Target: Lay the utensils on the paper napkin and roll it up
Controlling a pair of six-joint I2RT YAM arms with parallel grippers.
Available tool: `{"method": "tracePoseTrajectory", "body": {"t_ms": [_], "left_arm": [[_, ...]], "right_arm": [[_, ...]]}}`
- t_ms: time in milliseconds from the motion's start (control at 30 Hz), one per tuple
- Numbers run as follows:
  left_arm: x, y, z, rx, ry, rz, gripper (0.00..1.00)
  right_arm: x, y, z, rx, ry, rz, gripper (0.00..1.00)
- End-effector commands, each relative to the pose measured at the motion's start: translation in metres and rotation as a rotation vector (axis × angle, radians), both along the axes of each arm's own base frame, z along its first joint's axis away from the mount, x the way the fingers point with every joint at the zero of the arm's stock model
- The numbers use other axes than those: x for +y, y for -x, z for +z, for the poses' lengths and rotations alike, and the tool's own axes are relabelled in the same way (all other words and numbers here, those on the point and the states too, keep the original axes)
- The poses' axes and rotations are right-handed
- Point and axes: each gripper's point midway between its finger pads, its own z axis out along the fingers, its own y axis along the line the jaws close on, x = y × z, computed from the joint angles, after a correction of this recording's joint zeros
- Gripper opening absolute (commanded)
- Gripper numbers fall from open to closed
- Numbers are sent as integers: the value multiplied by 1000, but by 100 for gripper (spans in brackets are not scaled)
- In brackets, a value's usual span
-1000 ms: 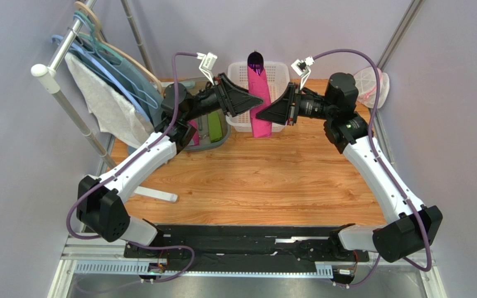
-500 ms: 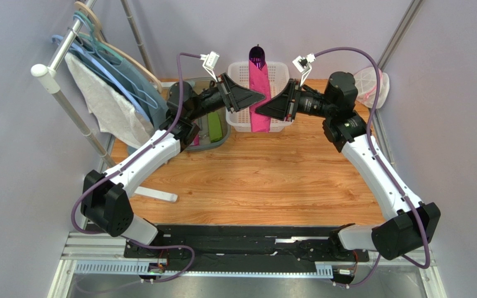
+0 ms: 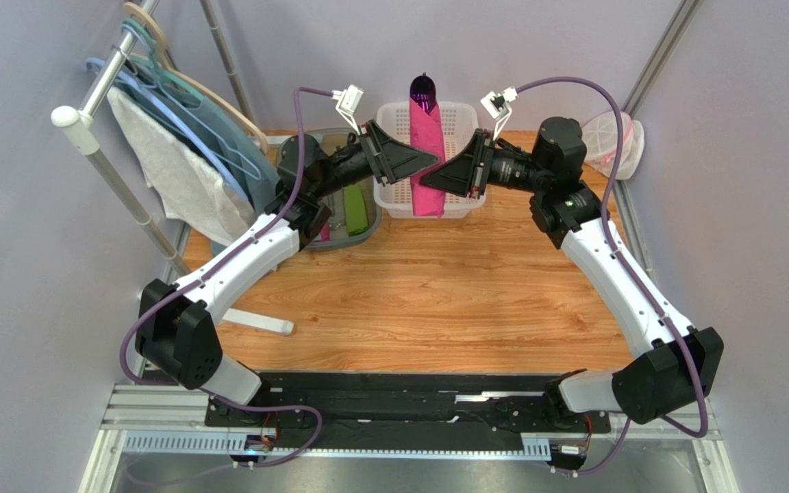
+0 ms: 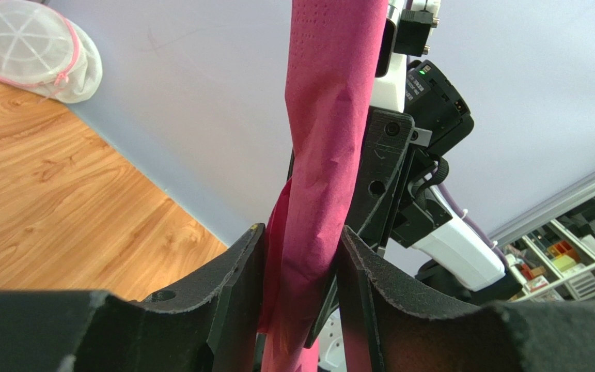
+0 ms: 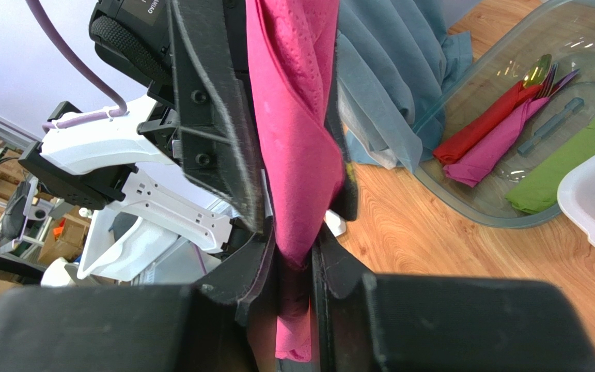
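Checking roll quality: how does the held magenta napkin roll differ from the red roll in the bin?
The magenta napkin roll is upright; the red roll lies flat in the bin. Jaws clamp the magenta; the red lies free. Both show a utensil: purple tip, gold tip.

No legible txt, labels, brands or nos. anywhere. Only a bit of white lettering on black arm housing at top edge of right wrist view, cropped & inverted, can't read. Tiny marks on black module by green LED, too small.
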Motion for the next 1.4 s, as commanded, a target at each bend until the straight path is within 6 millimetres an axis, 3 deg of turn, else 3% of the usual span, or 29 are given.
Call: {"method": "tracePoseTrajectory", "body": {"t_ms": [0, 33, 133, 267, 300, 333, 433, 533, 700, 933, 1000, 1033, 1133, 1200, 1267, 1367], "left_arm": [[2, 3, 18, -38, 37, -12, 36], [2, 2, 17, -38, 37, -14, 32], [2, 2, 18, -43, 37, -11, 0], [6, 0, 19, -59, 36, -1, 0], [6, 1, 20, -69, 37, -4, 0], [8, 1, 21, -86, 35, 0, 0], [11, 1, 25, -105, 37, 8, 0], [12, 0, 29, -112, 41, 17, 0], [12, -1, 30, -116, 41, 17, 0], [11, -1, 22, -112, 17, 9, 0], [11, 2, 21, -118, 11, 7, 0], [12, 2, 19, -117, 8, 5, 0], [12, 5, 18, -124, 4, 4, 0], [13, 6, 18, -126, 1, 4, 0], [12, 6, 17, -128, -1, 2, 0], [11, 4, 16, -117, -8, 2, 0]], "right_arm": [[0, 1, 41, -131, -68, -8, 0], [1, 2, 41, -130, -69, -3, 0], [1, 3, 43, -137, -71, 0, 0], [0, 6, 38, -136, -53, 15, 3], [-1, 8, 37, -137, -47, 19, 7], [-1, 10, 32, -111, -32, 25, 21], [-4, 11, 20, -85, 10, 15, 37], [-7, 12, 10, -64, 34, 7, 40], [-7, 13, 4, -55, 41, 10, 40], [-4, 10, 16, -89, 12, 15, 15], [-4, 6, 17, -85, 18, 6, 19], [-4, 5, 15, -78, 27, 3, 27], [-3, 1, 16, -71, 32, -7, 37], [-3, -2, 15, -63, 35, -13, 38], [-2, -2, 18, -69, 32, -12, 33], [-1, 0, 23, -88, 26, 0, 17]]}}
